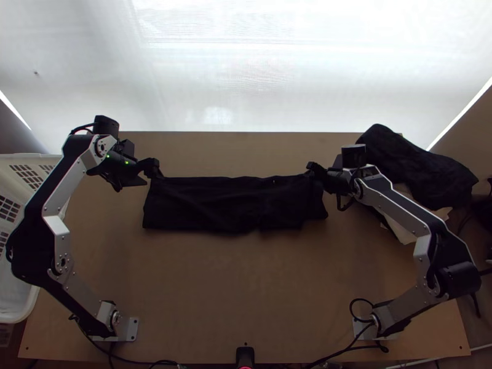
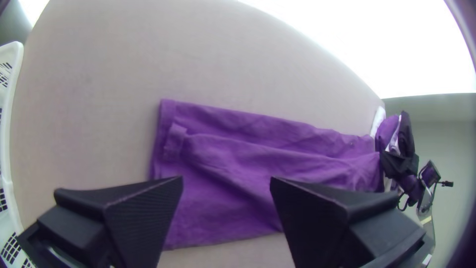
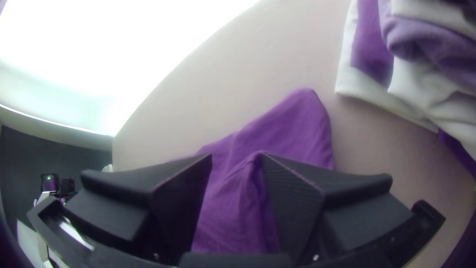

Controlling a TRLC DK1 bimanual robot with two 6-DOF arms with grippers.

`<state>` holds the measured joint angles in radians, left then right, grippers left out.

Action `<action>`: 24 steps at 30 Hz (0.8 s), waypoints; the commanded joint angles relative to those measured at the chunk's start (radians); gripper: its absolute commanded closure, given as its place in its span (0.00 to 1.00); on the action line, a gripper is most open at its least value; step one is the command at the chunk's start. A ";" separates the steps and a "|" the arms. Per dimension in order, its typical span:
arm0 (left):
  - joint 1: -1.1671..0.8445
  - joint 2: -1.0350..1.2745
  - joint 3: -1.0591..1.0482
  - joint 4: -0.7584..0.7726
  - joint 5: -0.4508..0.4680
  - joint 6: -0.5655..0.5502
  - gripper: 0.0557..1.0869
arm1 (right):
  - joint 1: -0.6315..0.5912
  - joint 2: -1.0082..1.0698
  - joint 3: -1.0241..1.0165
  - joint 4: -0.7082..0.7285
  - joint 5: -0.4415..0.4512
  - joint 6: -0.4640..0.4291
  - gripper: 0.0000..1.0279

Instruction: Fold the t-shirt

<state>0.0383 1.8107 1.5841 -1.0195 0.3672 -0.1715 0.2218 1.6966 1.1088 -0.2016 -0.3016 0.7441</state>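
Can see the t-shirt (image 1: pixel 234 209) lying on the table (image 1: pixel 246 277), folded into a long, flat strip. Runs side to side, roughly parallel to the far edge and closer to it than to the near edge, from the left part of the table past the middle. Shows long creases along the upper layer, with a small raised band of cloth close to the left end in the left wrist view.

Can see the left gripper (image 1: pixel 152 178) over the far left corner of the strip, with fingers spread wide and nothing gripped between them. In the left wrist view, shows cloth below and between the fingers.

Can see the right gripper (image 1: pixel 312 173) at the far side of the strip, close to the right end, with fingers parted by a smaller gap. In the right wrist view, shows a ridge of cloth rising between them, right by one fingertip, but not pinched from both sides.

Beside this, near the far right corner of the table, can see a dark cloth (image 1: pixel 424 172) in a loose heap with pale cloth (image 1: pixel 403 232) under it. Along the left edge, can make out a white basket (image 1: pixel 18 301).
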 commanded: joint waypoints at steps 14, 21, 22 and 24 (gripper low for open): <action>0.143 -0.146 -0.139 0.141 0.079 -0.175 0.04 | 0.251 -0.029 0.255 -0.234 0.027 -0.302 0.04; 0.204 -0.231 -0.397 0.389 0.072 -0.151 0.04 | 0.396 0.150 0.456 -0.387 0.016 -0.469 0.04; 0.219 -0.221 -0.404 0.401 0.072 -0.146 0.04 | 0.406 0.181 0.491 -0.404 0.018 -0.466 0.04; 0.233 -0.212 -0.417 0.403 0.084 -0.143 0.04 | 0.424 0.242 0.549 -0.429 0.015 -0.450 0.04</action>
<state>0.2119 1.6215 1.2911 -0.7227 0.4347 -0.3225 0.5514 1.7786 1.4796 -0.5255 -0.2718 0.3569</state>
